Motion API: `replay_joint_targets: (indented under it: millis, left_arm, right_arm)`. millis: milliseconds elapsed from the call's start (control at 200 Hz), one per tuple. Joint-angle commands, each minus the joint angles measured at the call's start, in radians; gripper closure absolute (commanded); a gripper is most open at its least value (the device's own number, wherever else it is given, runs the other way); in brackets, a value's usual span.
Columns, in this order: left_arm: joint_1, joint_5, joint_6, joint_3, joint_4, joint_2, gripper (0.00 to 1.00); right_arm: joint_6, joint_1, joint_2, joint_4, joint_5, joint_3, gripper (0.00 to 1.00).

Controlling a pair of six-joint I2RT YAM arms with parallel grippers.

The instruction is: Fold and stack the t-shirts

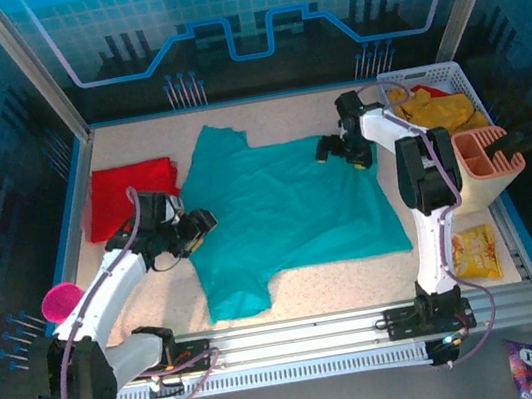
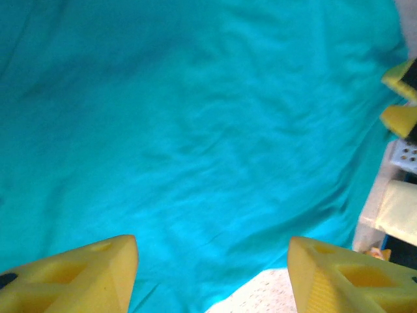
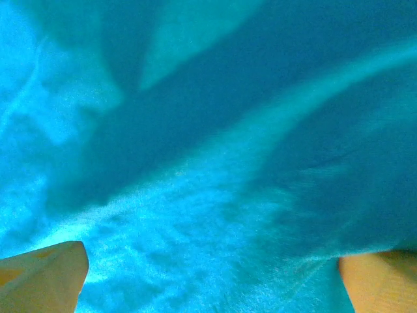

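Your teal t-shirt (image 1: 287,206) lies spread on the table (image 1: 360,281) centre, not yet folded. The red t-shirt (image 1: 129,196) is folded at far left, and the yellow t-shirts (image 1: 434,110) wait in the white basket (image 1: 454,74) at far right. The left gripper (image 1: 199,222) stands at the teal shirt's left edge w/ fingers spread, nothing between them. The right gripper (image 1: 331,147) is low over the far edge, right side, jaws fully apart, also holding nothing.

Risks, as I judge them:
1) Left fingers look to sit at the hem, w/ bare table just under them in the wrist view. If you close w/o going lower, you pinch air, or only one layer, and the back layer is left on the table.
2) The cloth has wrinkles; a fold made over them will come out crooked.
3) If the two arms lift at diff. height or speed, the shirt twists.
4) Red shirt is just beside the left arm (image 1: 108,285); a wide swing may drag it & spoil its fold.
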Motion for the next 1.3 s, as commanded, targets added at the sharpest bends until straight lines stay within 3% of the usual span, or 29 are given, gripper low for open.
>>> replay_joint_targets:
  millis: [0,140,335,485,685,835,1036,1291]
  left_arm:
    - [-0.006,-0.022,-0.002,-0.030,-0.049,-0.023,0.38]
    - [-0.006,-0.006,-0.001,-0.021,-0.063,-0.007,0.40]
    - [-0.022,0.035,-0.040,-0.081,-0.140,-0.066,0.44]
    - [-0.078,-0.029,-0.106,-0.122,-0.271,-0.193,0.43]
    - [-0.171,-0.054,-0.220,-0.199,-0.340,-0.332,0.43]
    - [-0.272,-0.085,-0.312,-0.255,-0.361,-0.386,0.43]
    - [-0.406,-0.105,-0.448,-0.312,-0.285,-0.446,0.48]
    - [-0.572,-0.172,-0.526,-0.312,-0.275,-0.402,0.51]
  right_arm:
    - [-0.011,-0.024,0.089,-0.113,0.033,0.137,0.00]
    - [-0.026,-0.035,0.055,-0.104,-0.023,0.153,0.00]
    - [-0.044,-0.036,-0.220,-0.035,-0.086,-0.076,0.00]
    - [-0.016,-0.035,-0.443,-0.033,-0.112,-0.292,0.00]
    - [0.060,-0.038,-0.707,-0.140,-0.021,-0.564,0.00]
    - [0.109,-0.077,-0.892,-0.189,0.034,-0.713,0.07]
    - [0.086,-0.155,-0.945,-0.187,0.064,-0.845,0.11]
    - [0.080,-0.262,-0.963,-0.117,0.039,-0.948,0.14]
